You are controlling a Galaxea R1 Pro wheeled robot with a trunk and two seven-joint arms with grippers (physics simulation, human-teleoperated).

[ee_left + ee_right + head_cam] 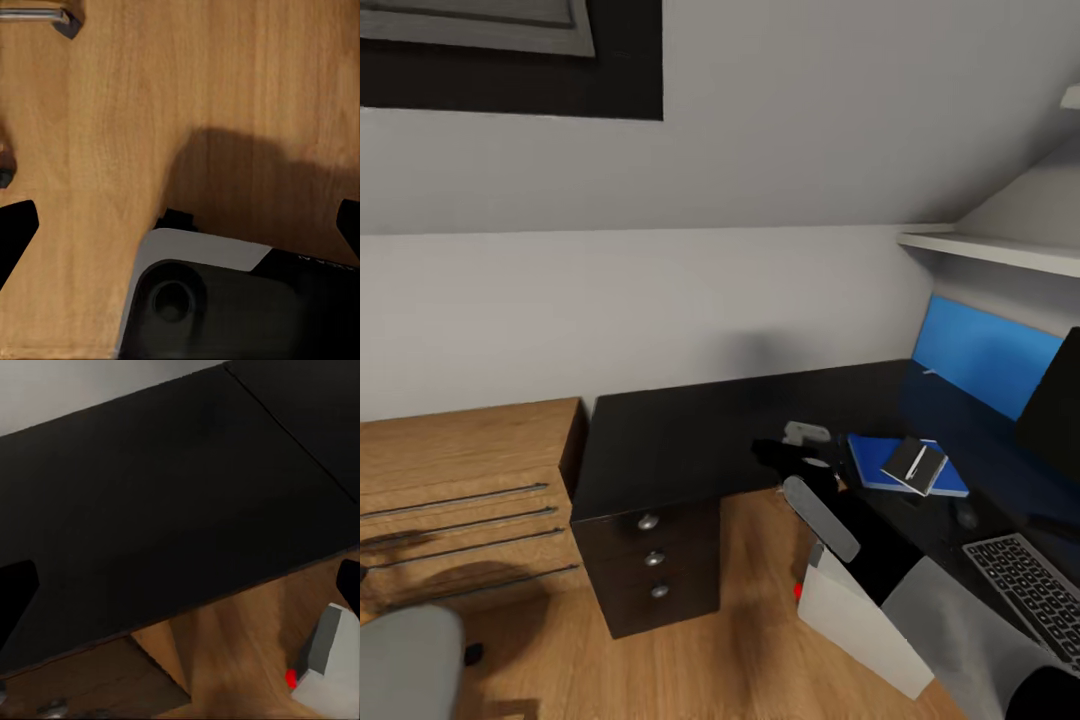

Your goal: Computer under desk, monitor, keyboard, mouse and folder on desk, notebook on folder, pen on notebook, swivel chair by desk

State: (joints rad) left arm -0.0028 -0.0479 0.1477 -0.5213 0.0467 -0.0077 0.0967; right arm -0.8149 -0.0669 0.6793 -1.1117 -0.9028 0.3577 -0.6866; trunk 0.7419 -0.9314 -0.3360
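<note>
Item: swivel chair, grey seat corner, well apart from desk. Likely heavy but free-rolling (casters); push by backrest. Both jaws spread wide, empty.

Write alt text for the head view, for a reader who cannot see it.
A blue folder lies on the glossy black desk with a notebook and pen stacked on it; a keyboard sits nearer the robot, the monitor at the right edge. A wooden drawer chest stands left.
</note>
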